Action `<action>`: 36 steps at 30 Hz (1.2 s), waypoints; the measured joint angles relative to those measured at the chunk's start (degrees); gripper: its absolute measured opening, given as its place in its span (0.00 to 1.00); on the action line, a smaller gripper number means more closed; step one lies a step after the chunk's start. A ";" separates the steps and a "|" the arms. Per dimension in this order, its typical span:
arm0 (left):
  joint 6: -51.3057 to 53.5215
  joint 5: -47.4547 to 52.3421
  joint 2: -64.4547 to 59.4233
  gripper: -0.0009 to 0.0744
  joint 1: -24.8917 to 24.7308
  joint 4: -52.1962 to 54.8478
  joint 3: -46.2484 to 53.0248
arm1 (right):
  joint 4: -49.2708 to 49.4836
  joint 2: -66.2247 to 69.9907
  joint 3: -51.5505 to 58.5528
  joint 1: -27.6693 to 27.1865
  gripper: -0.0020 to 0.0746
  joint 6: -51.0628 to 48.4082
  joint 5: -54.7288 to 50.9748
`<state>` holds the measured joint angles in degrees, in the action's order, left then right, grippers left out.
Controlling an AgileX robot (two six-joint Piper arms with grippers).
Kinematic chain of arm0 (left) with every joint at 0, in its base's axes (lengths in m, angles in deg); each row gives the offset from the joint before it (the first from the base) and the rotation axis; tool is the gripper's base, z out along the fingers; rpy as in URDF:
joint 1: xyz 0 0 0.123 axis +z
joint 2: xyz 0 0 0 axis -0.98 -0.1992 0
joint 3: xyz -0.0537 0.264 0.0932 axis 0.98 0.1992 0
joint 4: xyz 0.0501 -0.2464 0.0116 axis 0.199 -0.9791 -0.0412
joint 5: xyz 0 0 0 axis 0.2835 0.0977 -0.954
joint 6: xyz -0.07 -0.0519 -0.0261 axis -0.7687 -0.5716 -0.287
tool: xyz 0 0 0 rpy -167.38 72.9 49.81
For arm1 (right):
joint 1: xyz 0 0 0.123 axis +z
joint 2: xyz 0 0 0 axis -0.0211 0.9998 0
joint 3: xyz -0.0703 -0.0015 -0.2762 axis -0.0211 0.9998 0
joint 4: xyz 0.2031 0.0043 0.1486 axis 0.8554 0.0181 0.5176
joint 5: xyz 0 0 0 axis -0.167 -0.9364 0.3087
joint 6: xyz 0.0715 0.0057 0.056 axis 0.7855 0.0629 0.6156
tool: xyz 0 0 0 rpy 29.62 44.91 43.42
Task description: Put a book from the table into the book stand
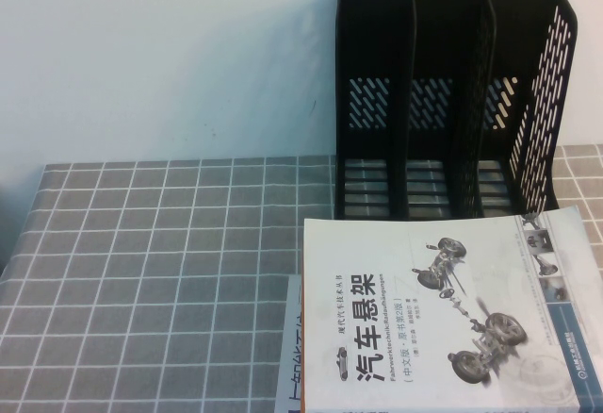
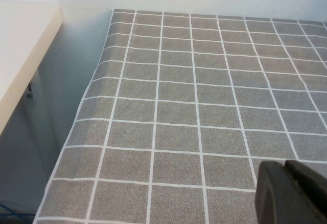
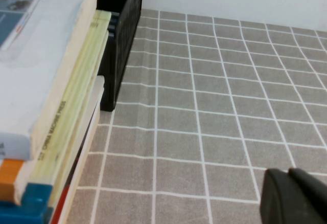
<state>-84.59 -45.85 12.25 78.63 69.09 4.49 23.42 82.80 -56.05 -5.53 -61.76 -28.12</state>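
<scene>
1. Low in the left wrist view, only a dark tip of the left claw point(image 2: 291, 193) in sight, above bare grid cloth of the table point(image 2: 194, 101); cannot tell whether apart or together.
2. Low in the right wrist view, likewise just a dark tip of the right claw point(image 3: 294, 196), above the cloth and well apart from the stacked books; cannot tell its state either.
3. Neither claw visible from the high view, and nothing gripped by either that can be seen.
4. On the table's near right part, the book point(image 1: 452, 314), lying flat with white cover up, bold black title and grey suspension pictures showing, topmost on a pile.
5. Under it, partly covered, a grey-blue book point(image 1: 289, 356) sticking out at the left side.
6. From the right wrist view, stack edges visible: a yellowish spine point(image 3: 71, 106) below the top cover, orange and blue corners lower down.
7. Behind the pile, against the white wall, the book stand point(image 1: 452, 102), upright, black, three compartments, with the book's far edge just in front of its base.
</scene>
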 joint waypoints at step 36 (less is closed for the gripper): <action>0.00 -0.36 0.00 0.01 0.00 0.00 0.00 | 0.00 0.00 0.00 0.00 0.02 0.00 0.86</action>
<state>-84.59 -46.22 12.25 78.63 69.09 4.49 23.42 82.80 -56.05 -5.53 -61.76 -27.25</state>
